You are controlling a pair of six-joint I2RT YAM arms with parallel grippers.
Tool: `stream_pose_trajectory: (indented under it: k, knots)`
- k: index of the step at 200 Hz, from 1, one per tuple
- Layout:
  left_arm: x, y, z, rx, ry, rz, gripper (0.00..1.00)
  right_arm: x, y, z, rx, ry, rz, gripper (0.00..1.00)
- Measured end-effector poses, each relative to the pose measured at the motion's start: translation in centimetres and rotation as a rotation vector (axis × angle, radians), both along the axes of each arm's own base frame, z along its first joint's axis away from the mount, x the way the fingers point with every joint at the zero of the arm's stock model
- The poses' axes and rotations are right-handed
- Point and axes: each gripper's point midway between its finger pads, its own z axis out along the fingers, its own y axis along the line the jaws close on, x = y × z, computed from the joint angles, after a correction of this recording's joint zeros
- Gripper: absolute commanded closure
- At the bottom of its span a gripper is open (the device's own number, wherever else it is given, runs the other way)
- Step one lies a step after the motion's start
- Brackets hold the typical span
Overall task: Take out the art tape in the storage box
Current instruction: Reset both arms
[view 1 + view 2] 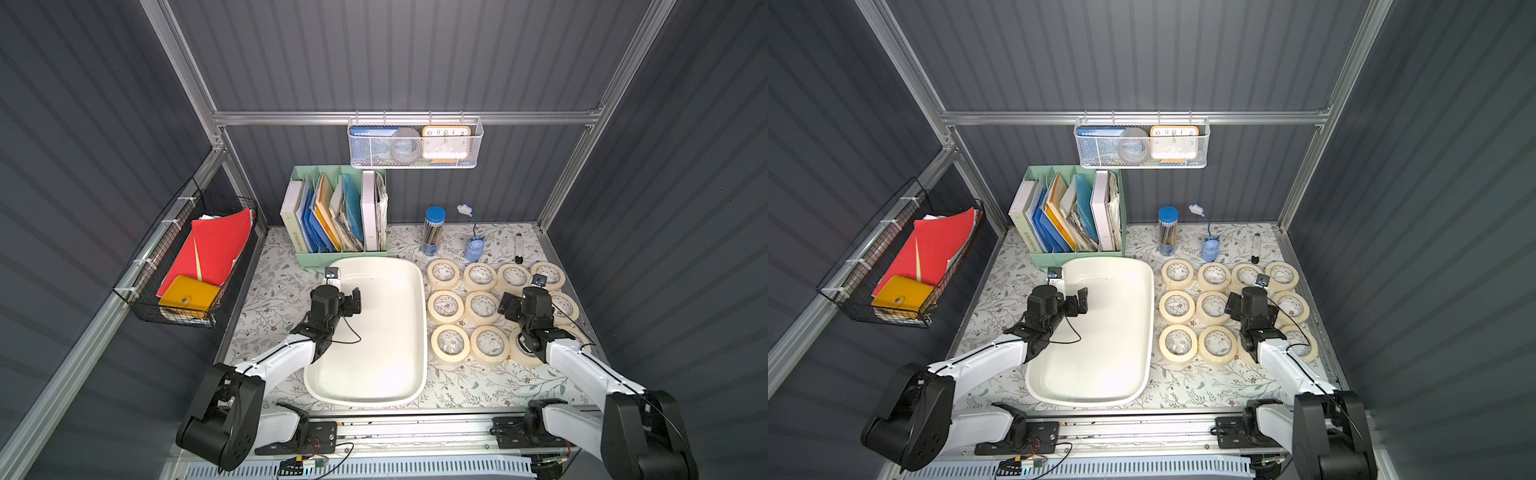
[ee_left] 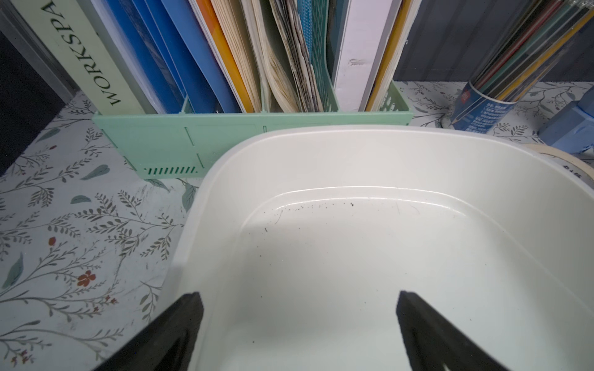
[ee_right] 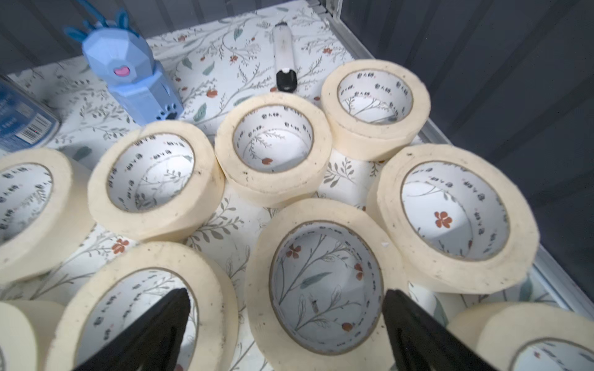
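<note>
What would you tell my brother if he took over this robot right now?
Left gripper: open, empty, over the far left part of the storage box.
Right gripper: open, empty, above the art tape rolls.
Rolls: lying flat in rows on the floral table, to the right of the box; the right arm hides some.
Done: the box holds no tape, only dark specks.
Left: nothing visible to take out.

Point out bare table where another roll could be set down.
Bare table lies in front of the rolls and left of the box. The box itself holds nothing. Right of the box is crowded: rolls packed close, pencil tube and marker behind.
</note>
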Motion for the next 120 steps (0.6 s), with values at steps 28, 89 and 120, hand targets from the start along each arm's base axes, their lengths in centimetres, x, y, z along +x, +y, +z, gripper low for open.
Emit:
stream_pose_trajectory:
  k: [28, 89, 120]
  knots:
    - [0.5, 3.0, 0.8, 0.019, -0.038, 0.064, 0.00, 0.3, 0.3, -0.6, -0.014, -0.029, 0.036, 0.01]
    - [0.9, 10.0, 0.1, -0.002, -0.094, 0.207, 0.00, 2.8, -0.1, 2.0, -0.041, -0.186, 0.065, 0.01]
    - [1.8, 11.9, -2.2, -0.014, -0.082, 0.226, 0.00, 3.4, -0.4, 1.9, -0.037, -0.211, 0.071, 0.01]
